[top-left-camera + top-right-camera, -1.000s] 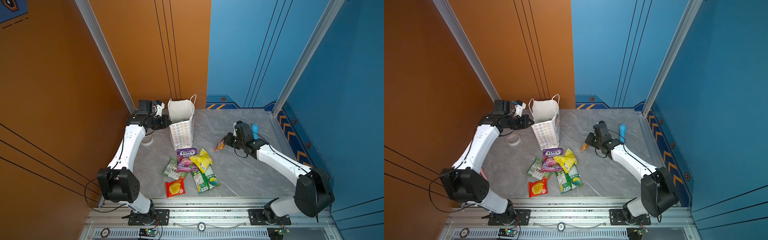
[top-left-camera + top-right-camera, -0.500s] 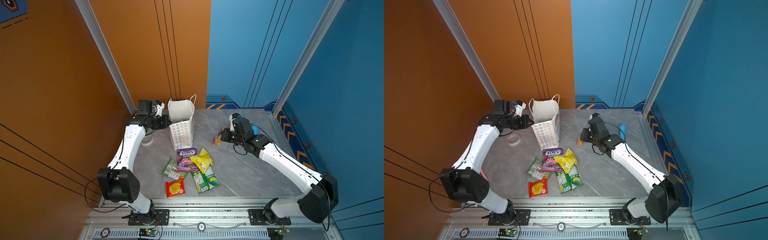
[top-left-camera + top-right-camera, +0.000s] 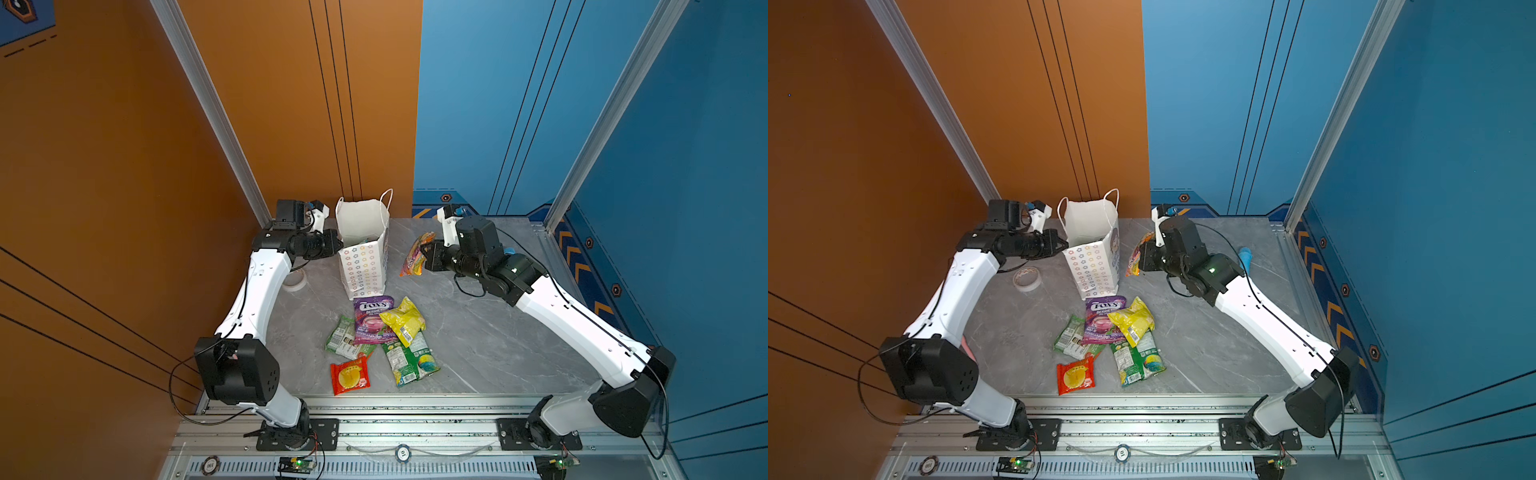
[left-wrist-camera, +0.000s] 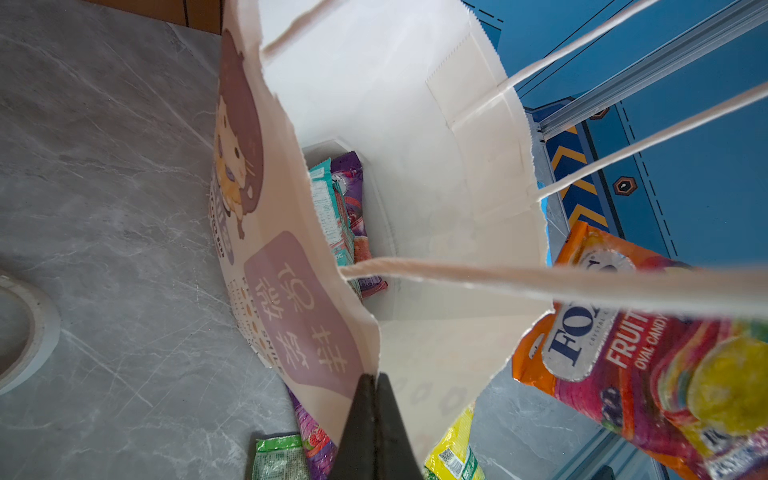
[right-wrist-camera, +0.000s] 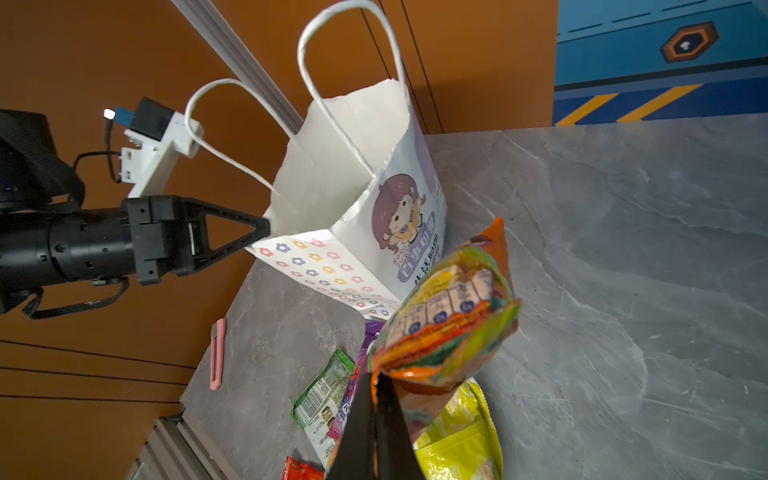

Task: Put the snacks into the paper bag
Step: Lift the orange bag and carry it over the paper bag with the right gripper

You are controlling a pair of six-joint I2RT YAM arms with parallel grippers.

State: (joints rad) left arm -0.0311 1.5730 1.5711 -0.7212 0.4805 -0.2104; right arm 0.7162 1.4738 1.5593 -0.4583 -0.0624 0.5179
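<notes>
While the white paper bag point(image 3: 362, 257) stands upright and open-mouthed at the back of the grey marbled table point(image 3: 478, 332), its contents and surroundings are listed as follows. Left gripper point(image 4: 375, 384): fingers pressed together on the bag's top rim at a corner, paper pinched between them. Right gripper point(image 5: 376, 386): clamped on one edge of an orange FOX'S fruit candy packet point(image 3: 417, 259), which hangs clear of the table just beside the bag's cartoon-figure face, outside the bag and not touching it. Inside the bag, seen from the left wrist view: a teal packet point(image 4: 328, 208) and a purple packet point(image 4: 353, 187), down at the bottom. Loose on the table in front of the bag, in both top views: a purple FOX'S berries packet point(image 3: 372, 318), its top edge just beside the bag's base; a yellow pouch point(image 3: 403, 320) overlapping its right side; a green pouch point(image 3: 343, 343) partly beneath its left side; a green packet with multicoloured print point(image 3: 409, 361) under the yellow pouch's lower end; a red pouch point(image 3: 350, 376) lying apart, nearest the front rail. Other items: a roll of tape point(image 3: 1027, 278) flat on the table under the left arm; a blue stick point(image 3: 1246, 257) behind the right arm; a pink utility knife point(image 5: 217, 353) near the left table edge.
</notes>
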